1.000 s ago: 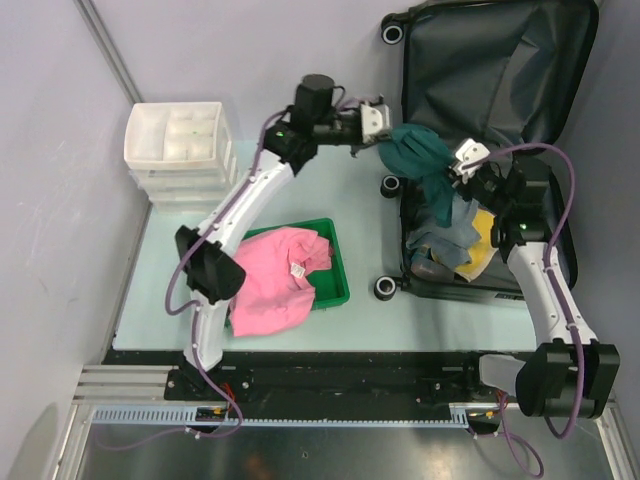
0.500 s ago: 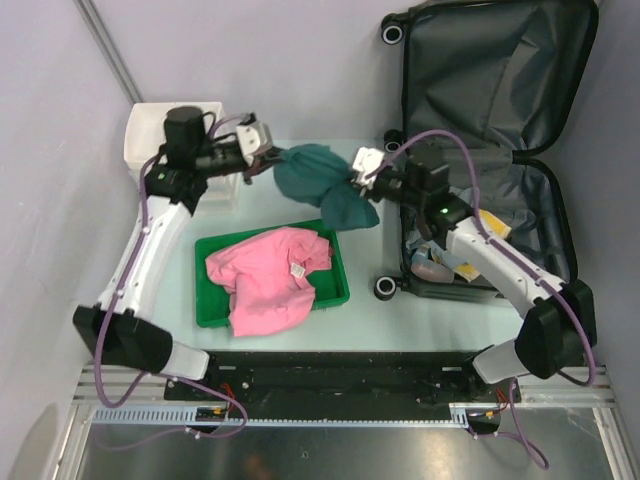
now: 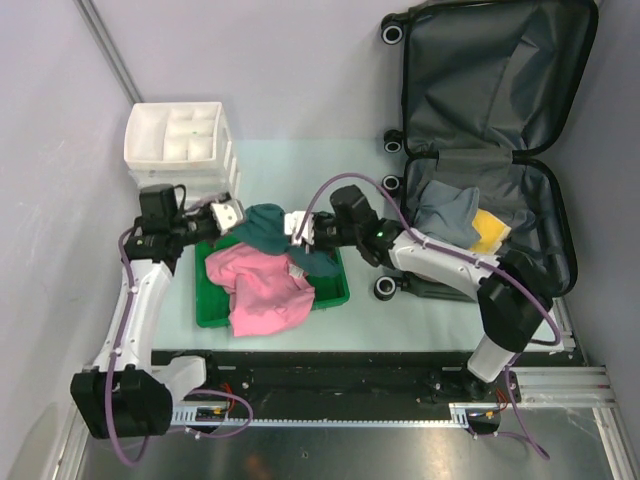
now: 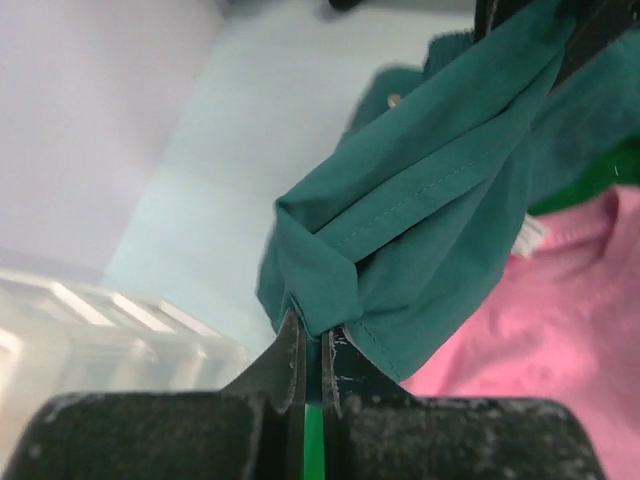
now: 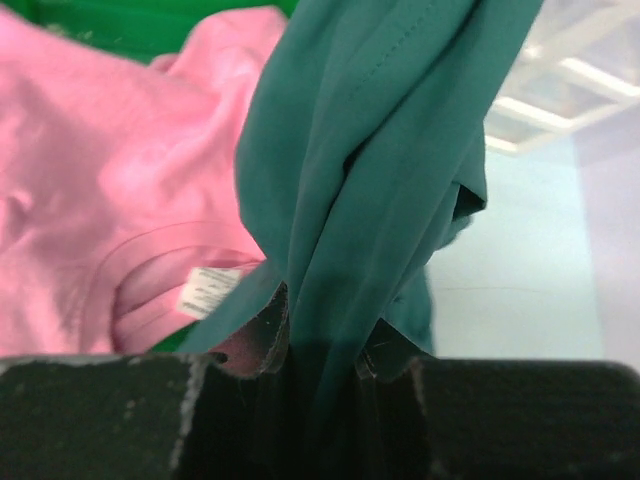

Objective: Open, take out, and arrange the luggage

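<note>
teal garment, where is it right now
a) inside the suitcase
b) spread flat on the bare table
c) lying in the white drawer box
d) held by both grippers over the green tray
d: the teal garment is pinched at one end by the left gripper and at the other by the right gripper, hanging over the green tray that holds the pink shirt.

The luggage (image 3: pixel 495 80) is lying wide open at the desk's (image 3: pixel 300 170) far right corner, both dark grey fabric-lined halves facing up. Black wheels (image 3: pixel 392 34) are lining its left edge. A grey garment (image 3: pixel 446 208) and something yellow (image 3: pixel 488 228) are sitting in the nearer half.
</note>
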Controlling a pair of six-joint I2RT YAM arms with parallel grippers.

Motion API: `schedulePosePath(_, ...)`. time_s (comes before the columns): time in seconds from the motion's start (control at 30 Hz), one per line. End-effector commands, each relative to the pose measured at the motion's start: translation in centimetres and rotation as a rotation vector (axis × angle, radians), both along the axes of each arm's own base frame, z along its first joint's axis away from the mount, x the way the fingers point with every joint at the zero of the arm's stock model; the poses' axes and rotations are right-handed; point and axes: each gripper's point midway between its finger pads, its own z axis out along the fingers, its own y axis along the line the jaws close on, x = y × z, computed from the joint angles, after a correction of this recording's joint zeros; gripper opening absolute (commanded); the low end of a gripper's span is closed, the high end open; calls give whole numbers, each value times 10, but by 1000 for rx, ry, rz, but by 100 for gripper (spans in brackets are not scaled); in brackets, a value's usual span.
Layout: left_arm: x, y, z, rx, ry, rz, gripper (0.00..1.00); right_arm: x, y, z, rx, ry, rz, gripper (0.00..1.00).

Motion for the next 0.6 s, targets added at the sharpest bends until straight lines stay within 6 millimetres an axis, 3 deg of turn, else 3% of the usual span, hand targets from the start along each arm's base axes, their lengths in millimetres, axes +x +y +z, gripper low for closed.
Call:
schedulePosePath(0.0,-21,47,-57,321,-24,54,0,-37,19,-17,-68,36,159,0)
schedulePosePath(0.07,-43,50,-76,406,-8,-2,0,-53,25,-35,-108,60,216,0)
schedulePosePath(0.1,-53,52,-93,428,34,-12,0,-65,22,-49,-147,99,257,0)
schedulePosePath(0.2,-76,53,-117,459,111,-53,0,-98,15,-83,-265,130,390,0)
schedulePosePath(0.33,-107,57,-146,526,205,-126,6,-114,7,-103,-324,166,456,0)
schedulePosePath(0.4,-115,58,-150,542,201,-139,10,-114,7,-106,-340,149,464,0)
schedulePosePath(0.43,-120,57,-151,541,209,-146,16,-113,7,-106,-343,141,462,0)
schedulePosePath(0.47,-121,56,-149,535,203,-142,41,-111,6,-108,-353,133,451,0)
schedulePosePath(0.5,-122,55,-144,529,185,-132,54,-112,6,-109,-364,126,456,11)
schedulePosePath(0.53,-122,54,-140,518,178,-123,77,-113,4,-108,-369,128,454,21)
schedulePosePath(0.57,-120,51,-130,490,168,-102,87,-113,3,-107,-370,127,452,36)
